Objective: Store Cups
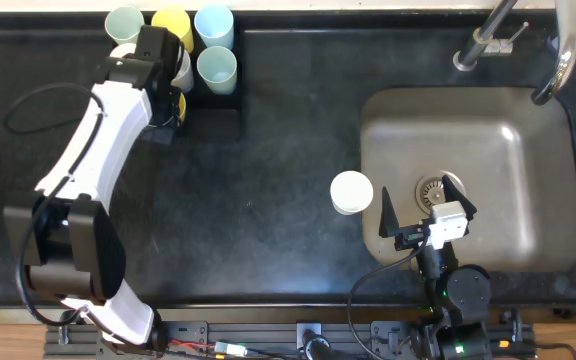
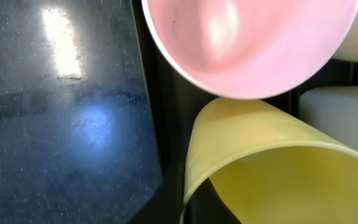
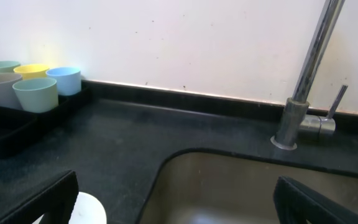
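Up in the upper left of the top view, the left arm (image 1: 98, 130) was stretched over the black tray (image 1: 223, 115), and the left gripper (image 1: 166, 95) was right in among the cups there. Its wrist view had a pink cup (image 2: 253, 43) mouth-on at the top of the frame. A pale yellow cup (image 2: 260, 162) sat tilted just below it, the two very close together. The tray's edge and the dark counter (image 2: 61, 124) ran down the left side. Was that gripper clamped on anything? Could not tell, since nothing showed how it stood.

Along the tray's back row in the top view stood a green cup (image 1: 125, 20), a bright yellow cup (image 1: 171, 18) and a light blue cup (image 1: 213, 22). A teal cup (image 1: 216, 68) stood just in front of the blue one. All four were upright with mouths up.

Down at the lower right of the top view, the right gripper (image 1: 420, 205) was over the left part of the sink (image 1: 528, 230), jaws spread wide apart and holding nothing. A white cup (image 1: 351, 192) stood on the counter right at the sink's left rim, just beside the gripper. In the right wrist view it peeked in at the lower left corner, close against one dark finger (image 3: 48, 199). The faucet (image 1: 488, 35) rose at the upper right, behind the sink's far rim. The tray of cups sat well apart from that white cup, with a long stretch of dark counter between them.
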Action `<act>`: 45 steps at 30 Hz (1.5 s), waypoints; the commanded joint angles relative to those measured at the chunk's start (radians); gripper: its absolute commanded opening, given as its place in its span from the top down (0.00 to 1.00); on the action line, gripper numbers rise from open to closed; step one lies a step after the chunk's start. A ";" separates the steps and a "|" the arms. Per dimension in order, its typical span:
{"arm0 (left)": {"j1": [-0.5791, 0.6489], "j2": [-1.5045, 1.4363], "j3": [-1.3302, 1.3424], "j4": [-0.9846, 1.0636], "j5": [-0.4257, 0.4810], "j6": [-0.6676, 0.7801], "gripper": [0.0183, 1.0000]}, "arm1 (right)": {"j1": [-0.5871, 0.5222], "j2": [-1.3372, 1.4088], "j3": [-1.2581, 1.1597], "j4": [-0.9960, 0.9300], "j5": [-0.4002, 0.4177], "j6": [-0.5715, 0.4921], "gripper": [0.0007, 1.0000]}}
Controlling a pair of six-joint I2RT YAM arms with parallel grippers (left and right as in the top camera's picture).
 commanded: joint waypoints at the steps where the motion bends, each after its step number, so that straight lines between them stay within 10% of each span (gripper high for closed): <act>1: 0.013 0.007 -0.005 -0.002 0.010 -0.007 0.92 | -0.004 -0.008 -0.013 0.006 -0.007 0.000 0.00; 16: 0.013 0.006 -0.005 -0.002 0.010 -0.006 0.75 | -0.004 -0.008 -0.013 0.006 -0.007 0.000 0.00; 21: 0.012 -0.040 -0.005 0.012 0.001 0.053 0.52 | -0.004 -0.008 -0.013 0.006 -0.007 0.000 0.00; 25: 0.011 -0.151 -0.005 0.094 -0.039 0.254 0.00 | -0.004 -0.008 -0.013 0.006 -0.007 0.000 0.00; 29: 0.010 -0.303 -0.005 0.240 -0.046 0.581 0.00 | -0.004 -0.008 -0.013 0.006 -0.007 0.000 0.00; 35: -0.137 -0.578 -0.007 0.635 0.044 1.544 0.00 | -0.004 -0.008 -0.013 0.006 -0.007 0.000 0.00; 45: 0.021 -0.907 -0.343 0.897 0.163 1.674 0.00 | -0.004 -0.008 -0.013 0.006 -0.007 0.000 0.00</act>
